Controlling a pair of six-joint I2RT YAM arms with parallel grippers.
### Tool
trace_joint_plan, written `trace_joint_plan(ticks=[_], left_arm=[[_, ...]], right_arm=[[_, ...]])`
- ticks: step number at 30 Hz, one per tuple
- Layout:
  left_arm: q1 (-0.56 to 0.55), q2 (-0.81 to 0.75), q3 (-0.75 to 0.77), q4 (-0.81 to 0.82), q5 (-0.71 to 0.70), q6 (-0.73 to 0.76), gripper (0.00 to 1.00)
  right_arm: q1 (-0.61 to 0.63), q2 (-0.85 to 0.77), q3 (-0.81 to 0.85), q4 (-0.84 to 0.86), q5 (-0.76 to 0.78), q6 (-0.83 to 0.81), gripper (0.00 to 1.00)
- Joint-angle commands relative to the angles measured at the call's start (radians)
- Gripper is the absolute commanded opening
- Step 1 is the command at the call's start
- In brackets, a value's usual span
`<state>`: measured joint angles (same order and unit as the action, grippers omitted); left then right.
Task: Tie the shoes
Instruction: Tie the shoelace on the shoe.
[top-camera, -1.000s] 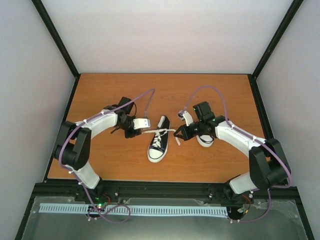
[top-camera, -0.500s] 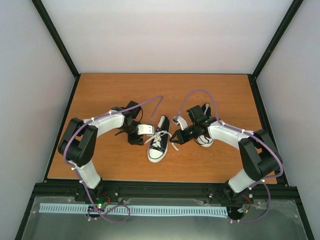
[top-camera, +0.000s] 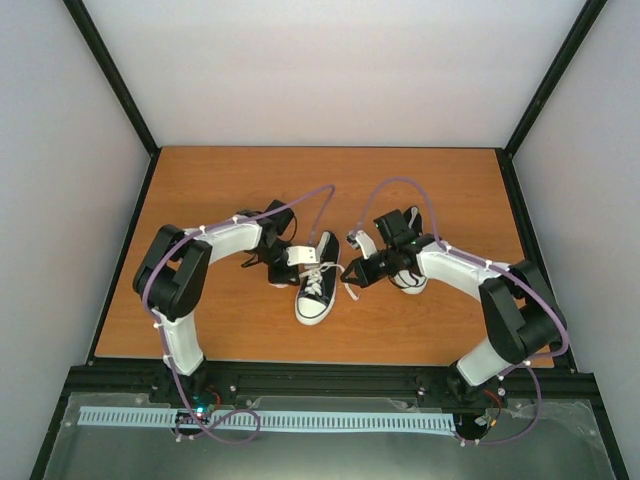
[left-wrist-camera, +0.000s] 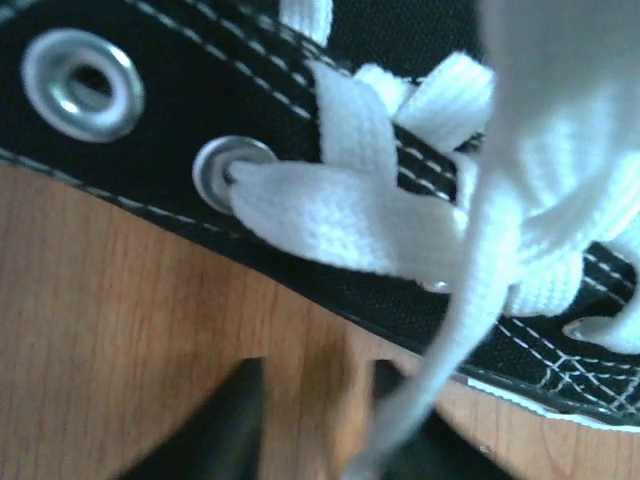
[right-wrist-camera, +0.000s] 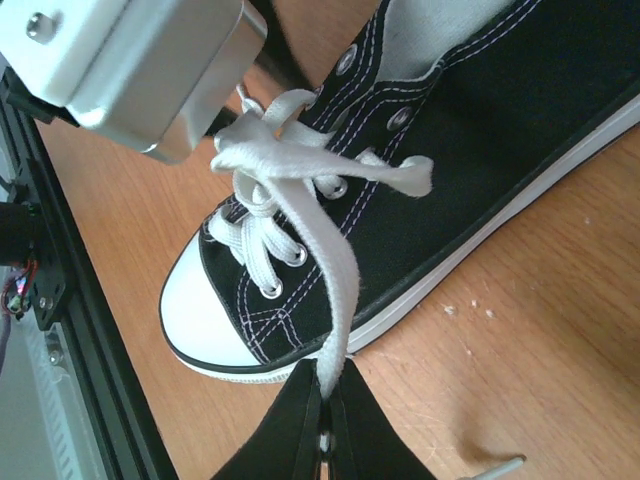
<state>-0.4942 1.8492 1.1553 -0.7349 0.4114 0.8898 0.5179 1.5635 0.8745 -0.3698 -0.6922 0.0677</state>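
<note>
The shoe (top-camera: 316, 285) is laid near the middle of the table (top-camera: 220, 330), with its toe cap turned toward the near edge and its heel toward the back. Black canvas with white stitching, a white toe cap and sole, metal eyelets (left-wrist-camera: 82, 82) and flat white lacing are seen. The laces are crossed over the upper eyelets.

One lace (right-wrist-camera: 340, 270) is drawn from that crossing down past the sole. It is pinched between the closed fingers of the right gripper (right-wrist-camera: 325, 420), just beside the shoe's right side. The left gripper (left-wrist-camera: 320, 440) is held at the shoe's left side by the upper eyelets. Its fingers are parted, with bare wood showing between them. A blurred strand hangs down in that gap, and whether it touches a finger cannot be told.

A second shoe (top-camera: 409, 281) is mostly covered by the right arm, with only its white toe and dark heel end exposed.

Wide bare wood is left behind both shoes up to the rear edge, and on either side. A narrower strip is left between the toe cap and the near edge.

The second shoe is shown only from the top. The pinched lace is shown by the top view and the right wrist view, and the finger gap only by the left.
</note>
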Motion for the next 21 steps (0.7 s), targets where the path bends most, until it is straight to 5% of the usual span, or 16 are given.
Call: trace_joint_plan(ticks=[1,14,21], left_arm=[[-0.007,-0.013,0.029,0.011,-0.027,-0.043,0.03],[0.129,-0.268,-0.131,-0.029,-0.099,-0.099,0.01],[0.227,-0.221,-0.168,0.048,-0.285,-0.103,0.01]], right_arm=[[-0.010,-0.050,-0.001,0.005,0.063,0.007,0.03],[-0.117,-0.240,-0.246,0.044,0.145,0.170,0.03],[-0.177,-0.224,-0.315,0.085,0.181,0.228,0.03]])
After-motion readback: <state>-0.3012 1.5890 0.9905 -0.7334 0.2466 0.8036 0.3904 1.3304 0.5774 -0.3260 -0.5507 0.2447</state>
